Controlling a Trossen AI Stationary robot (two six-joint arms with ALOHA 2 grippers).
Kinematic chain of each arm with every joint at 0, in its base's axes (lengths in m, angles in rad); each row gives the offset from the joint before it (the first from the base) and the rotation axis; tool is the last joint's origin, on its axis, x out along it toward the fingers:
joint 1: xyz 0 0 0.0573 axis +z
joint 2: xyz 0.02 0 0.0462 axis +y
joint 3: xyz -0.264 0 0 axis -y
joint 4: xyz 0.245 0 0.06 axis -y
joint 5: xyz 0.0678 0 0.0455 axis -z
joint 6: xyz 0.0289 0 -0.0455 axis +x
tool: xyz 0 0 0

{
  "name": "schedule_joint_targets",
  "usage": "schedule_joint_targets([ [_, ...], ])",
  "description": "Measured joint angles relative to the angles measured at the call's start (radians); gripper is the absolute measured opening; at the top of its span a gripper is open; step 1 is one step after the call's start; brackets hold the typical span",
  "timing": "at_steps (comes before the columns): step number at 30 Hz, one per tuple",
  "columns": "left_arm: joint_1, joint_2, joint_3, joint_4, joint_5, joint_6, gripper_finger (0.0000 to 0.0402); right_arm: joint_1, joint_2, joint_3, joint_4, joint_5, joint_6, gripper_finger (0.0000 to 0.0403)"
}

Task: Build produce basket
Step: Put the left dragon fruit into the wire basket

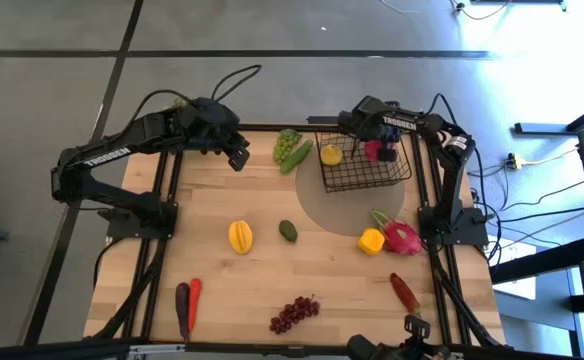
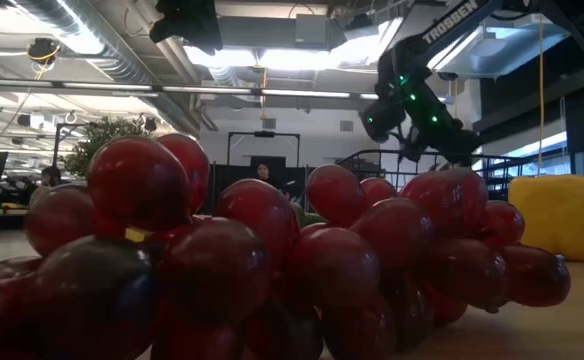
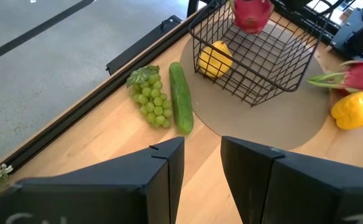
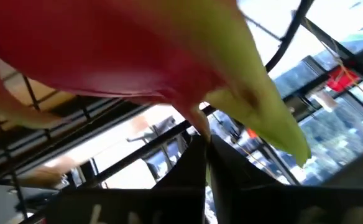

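Overhead: right end effector (image 1: 385, 150) clamps waxy pink dragon fruit (image 1: 376, 150) | wire-grid basket (image 1: 367, 178) below

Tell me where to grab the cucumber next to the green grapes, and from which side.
Grip the cucumber at its middle, coming straight down from above, jaws across its narrow width. It lies flat and long on the table, close beside the green grapes, so set the jaws carefully on that side. The left gripper, open, is nearest.

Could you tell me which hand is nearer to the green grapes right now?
Left. The left hand hovers just beside the green grapes, while the right hand is over the basket, holding a dragon fruit.
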Motion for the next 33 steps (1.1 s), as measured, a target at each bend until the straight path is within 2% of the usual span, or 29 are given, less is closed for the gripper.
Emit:
schedule_joint_targets([
  [9, 0.0, 0.0, 0.0, 0.0, 0.0, 0.0, 0.0095, 0.001, -0.001, -0.096, 0.038, 0.061, 0.051, 0.0016],
  [24, 0.0, 0.0, 0.0, 0.0, 0.0, 0.0, 0.0095, 0.003, 0.0, -0.085, 0.045, 0.066, 0.045, 0.0087],
  [33, 0.0, 0.0, 0.0, 0.0, 0.0, -0.001, 0.0095, 0.044, -0.017, -0.085, 0.0, 0.067, 0.049, 0.0089],
])
